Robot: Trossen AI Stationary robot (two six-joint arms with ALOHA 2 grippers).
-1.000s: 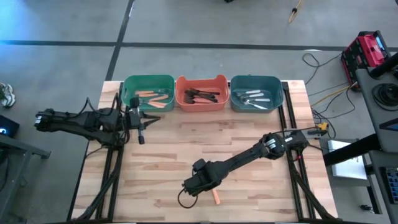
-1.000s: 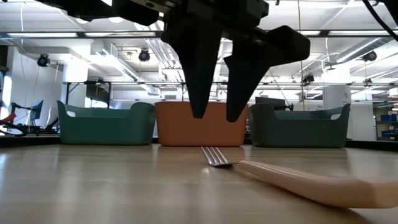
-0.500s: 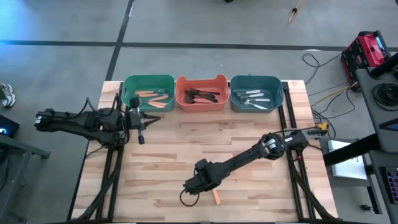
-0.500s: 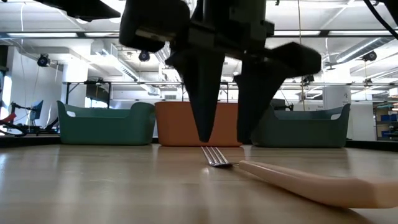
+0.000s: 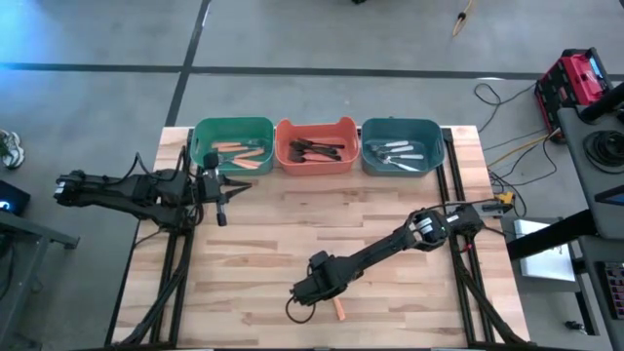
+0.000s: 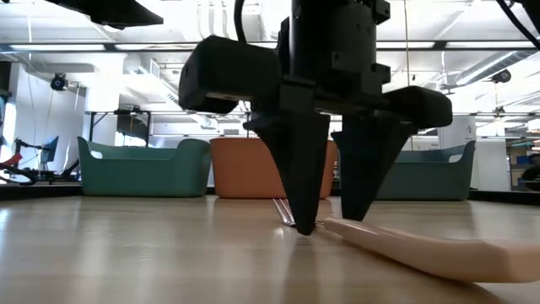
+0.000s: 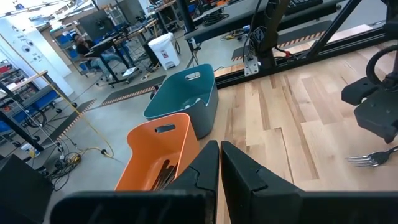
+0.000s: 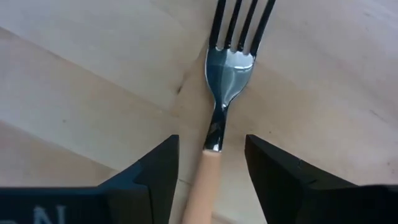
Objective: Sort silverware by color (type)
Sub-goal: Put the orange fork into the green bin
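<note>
Right claw (image 8: 210, 165) partly open, straddling orange-handled fork (image 8: 225, 74), not gripping

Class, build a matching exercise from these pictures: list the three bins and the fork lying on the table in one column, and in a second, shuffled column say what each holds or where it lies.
1. green bin
2. orange bin
3. blue bin
4. orange-handled fork

a. dark-handled forks
b. between the open fingers of the right gripper
c. white-handled forks
d. orange-handled forks

Pairs: 1-d, 2-a, 3-c, 4-b
</note>
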